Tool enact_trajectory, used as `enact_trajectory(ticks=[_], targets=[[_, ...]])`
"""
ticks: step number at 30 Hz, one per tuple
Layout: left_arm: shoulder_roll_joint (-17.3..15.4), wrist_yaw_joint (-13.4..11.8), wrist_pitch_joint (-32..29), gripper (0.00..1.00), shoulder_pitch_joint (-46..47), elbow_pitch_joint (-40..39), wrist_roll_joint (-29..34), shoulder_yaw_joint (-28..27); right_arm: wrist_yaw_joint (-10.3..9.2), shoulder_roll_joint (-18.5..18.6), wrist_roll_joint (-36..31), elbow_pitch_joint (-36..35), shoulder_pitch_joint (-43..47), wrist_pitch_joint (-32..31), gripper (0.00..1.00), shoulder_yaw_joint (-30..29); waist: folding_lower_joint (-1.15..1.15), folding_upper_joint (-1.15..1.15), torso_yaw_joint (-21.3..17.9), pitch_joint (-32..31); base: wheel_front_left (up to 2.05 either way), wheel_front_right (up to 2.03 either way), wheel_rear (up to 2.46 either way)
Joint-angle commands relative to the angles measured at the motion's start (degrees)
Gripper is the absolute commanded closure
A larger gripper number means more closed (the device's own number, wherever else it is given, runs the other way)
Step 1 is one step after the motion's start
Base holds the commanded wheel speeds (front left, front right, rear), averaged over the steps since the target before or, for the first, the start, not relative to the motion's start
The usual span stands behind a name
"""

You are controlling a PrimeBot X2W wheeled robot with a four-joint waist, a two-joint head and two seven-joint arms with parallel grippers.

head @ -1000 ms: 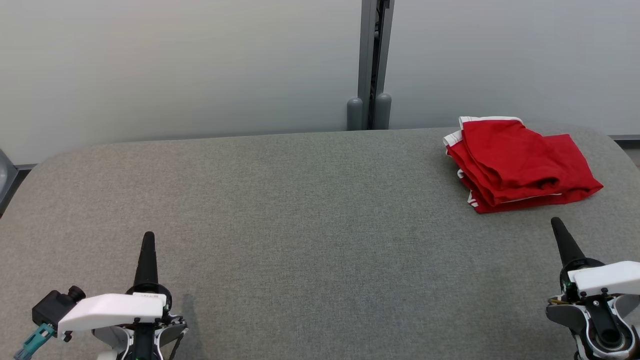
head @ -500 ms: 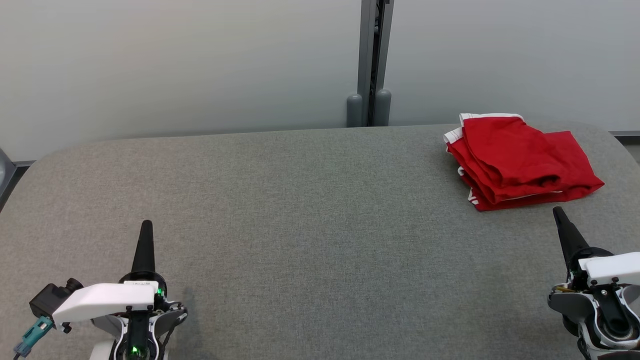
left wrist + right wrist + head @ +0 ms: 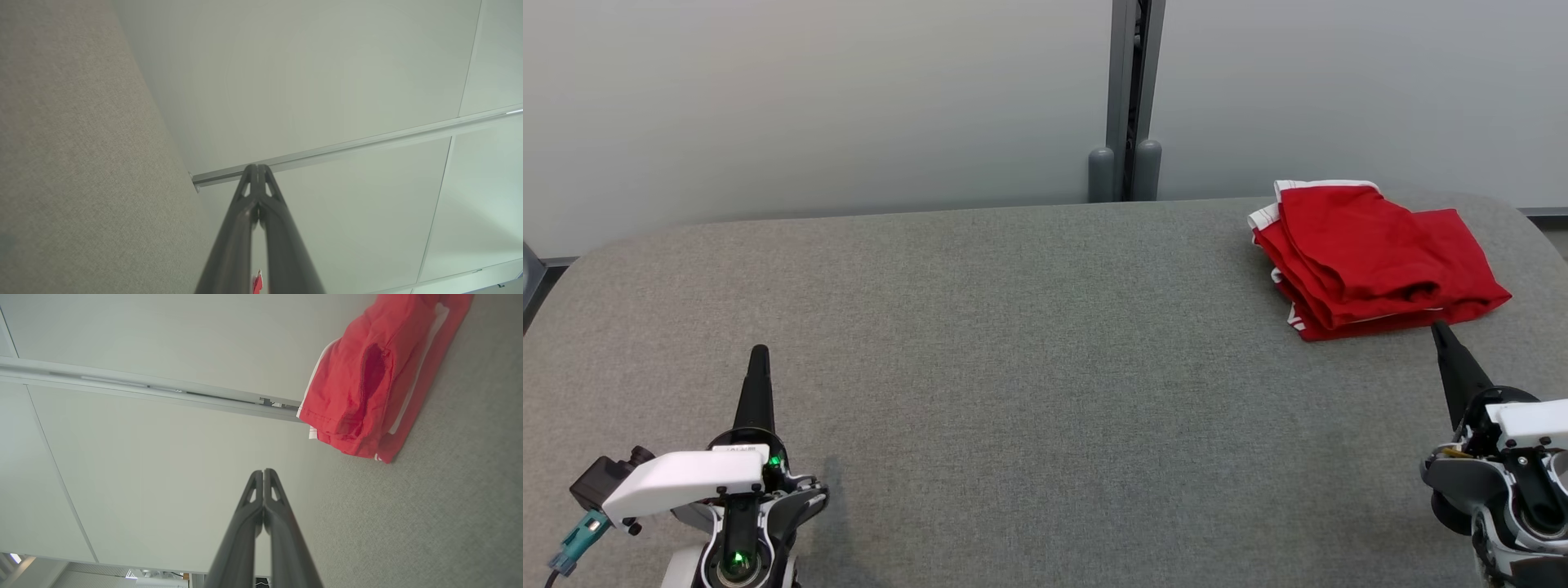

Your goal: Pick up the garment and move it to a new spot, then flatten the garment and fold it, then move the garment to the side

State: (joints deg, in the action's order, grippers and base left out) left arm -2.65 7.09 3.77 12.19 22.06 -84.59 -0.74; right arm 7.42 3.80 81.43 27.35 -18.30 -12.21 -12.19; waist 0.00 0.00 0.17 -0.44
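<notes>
Folded red garment (image 3: pixel 1376 257) lies at the worktop's (image 3: pixel 1013 367) far right; left tool (image 3: pixel 758 359) and right tool (image 3: pixel 1442 336) are closed, holding nothing.

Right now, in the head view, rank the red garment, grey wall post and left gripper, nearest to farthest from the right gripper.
1. The red garment: far right of the table, just beyond the right gripper.
2. The grey wall post: behind the table's far edge, mid-width.
3. The left gripper: across the table, near left.
</notes>
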Motion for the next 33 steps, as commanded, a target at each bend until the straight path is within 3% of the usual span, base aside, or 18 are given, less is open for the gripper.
enact_trajectory(ticks=[1, 21, 33], targets=[[-0.3, 0.5, -0.2, 1.0, 1.3, -0.3, -1.2, 0.0, 0.12, 0.1, 1.2, 0.4, -0.9, -0.7, 1.0, -0.3, 0.0, 0.0, 0.0, 0.1, 0.0, 0.0, 0.0], [-0.4, 0.6, -1.3, 1.0, 2.8, -0.4, -8.6, 0.0, 0.12, -0.2, 7.8, 1.5, -2.9, -3.4, 1.0, -2.0, 0.0, 0.0, -0.1, 0.9, 0.0, 0.0, 0.0], [-0.4, 0.6, -1.2, 1.0, 2.5, -0.4, -8.5, 0.0, 0.12, -0.1, 7.7, 1.5, -2.9, -3.3, 1.0, -1.9, 0.0, 0.0, -0.1, 0.9, 0.0, 0.0, 0.0]])
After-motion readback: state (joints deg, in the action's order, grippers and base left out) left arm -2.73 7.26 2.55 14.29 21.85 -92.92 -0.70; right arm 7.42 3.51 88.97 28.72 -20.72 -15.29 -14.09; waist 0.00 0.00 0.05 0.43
